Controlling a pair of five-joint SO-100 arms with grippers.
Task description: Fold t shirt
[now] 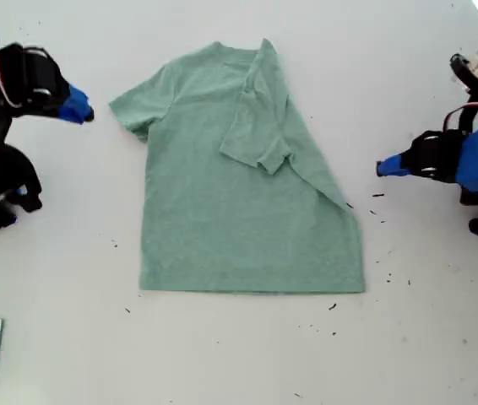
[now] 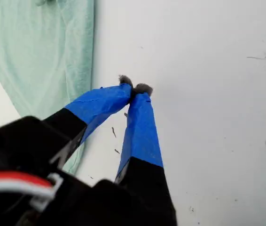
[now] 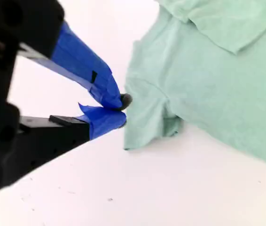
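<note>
Tool [image 3: 123,110] closed, beside t shirt [image 1: 239,202] sleeve

T shirt [image 1: 222,219]: pale mint green, faintly heathered, plain, no print.
Table [image 1: 222,363]: white, with small dark specks scattered at 4 to 5 o'clock from the shirt in the exterior view.
My first gripper [image 2: 134,89]: blue-taped fingers, grey tips, black body.
My second gripper [image 3: 122,109]: blue-taped fingers, black body.
</note>
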